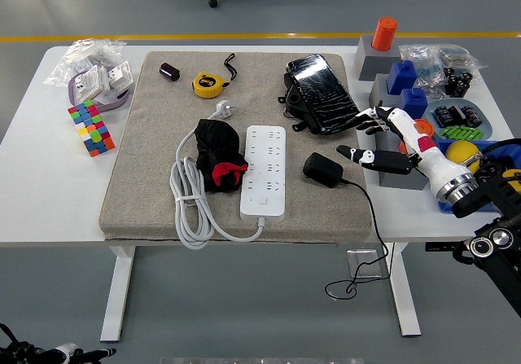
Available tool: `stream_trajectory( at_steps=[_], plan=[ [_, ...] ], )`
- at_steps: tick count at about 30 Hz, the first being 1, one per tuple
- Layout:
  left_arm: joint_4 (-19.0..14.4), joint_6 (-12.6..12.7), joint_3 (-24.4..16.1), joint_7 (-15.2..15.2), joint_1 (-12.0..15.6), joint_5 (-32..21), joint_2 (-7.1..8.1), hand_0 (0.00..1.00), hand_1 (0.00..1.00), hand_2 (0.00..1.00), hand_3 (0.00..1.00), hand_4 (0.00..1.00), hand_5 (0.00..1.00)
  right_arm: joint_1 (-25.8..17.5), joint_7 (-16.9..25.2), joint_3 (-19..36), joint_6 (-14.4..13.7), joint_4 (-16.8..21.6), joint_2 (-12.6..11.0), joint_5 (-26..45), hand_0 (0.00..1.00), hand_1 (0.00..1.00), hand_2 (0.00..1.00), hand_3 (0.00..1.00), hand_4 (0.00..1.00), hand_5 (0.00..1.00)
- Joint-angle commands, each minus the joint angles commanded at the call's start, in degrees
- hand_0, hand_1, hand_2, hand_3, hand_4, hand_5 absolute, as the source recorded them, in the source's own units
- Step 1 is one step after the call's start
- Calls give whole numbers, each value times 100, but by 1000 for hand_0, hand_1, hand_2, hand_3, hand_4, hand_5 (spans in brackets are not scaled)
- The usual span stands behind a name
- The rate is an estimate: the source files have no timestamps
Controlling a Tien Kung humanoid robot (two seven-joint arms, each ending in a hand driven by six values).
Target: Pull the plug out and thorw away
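Note:
A white power strip [264,171] lies on the grey mat [146,177], its white cable [189,201] coiled to its left. A black adapter plug [322,170] lies on the mat just right of the strip, unplugged, its thin black cord [368,217] trailing off the table's front edge. My right hand [368,138] hovers right of the plug, fingers spread, thumb pointing at the plug, holding nothing. The left hand is only partly in view.
A black and red cloth bundle [220,154] sits left of the strip. A glossy black device [319,94], yellow tape measure [207,84] and small dark cylinder [169,72] lie at the mat's back. A colour cube [91,128] and plastic bags [89,69] are at left; blue trays [456,120] and blocks at right.

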Motion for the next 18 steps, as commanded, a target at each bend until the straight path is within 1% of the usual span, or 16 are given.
stream_trajectory(
  at_steps=[7,14,18],
  plan=[
    [0,-14,28,13,-16,46,6,534,673,699,662,825,641,-3,16,-30,45,-8,-10,18,659,655,673,610,953,446],
    [2,0,-17,2,45,-26,17,535,674,699,663,825,643,4,1,-81,55,12,-12,13,660,654,673,611,956,440],
    [-5,-9,9,16,22,59,11,534,674,699,663,825,644,3,-17,-101,47,27,-22,20,659,653,672,609,954,443]
  ],
)
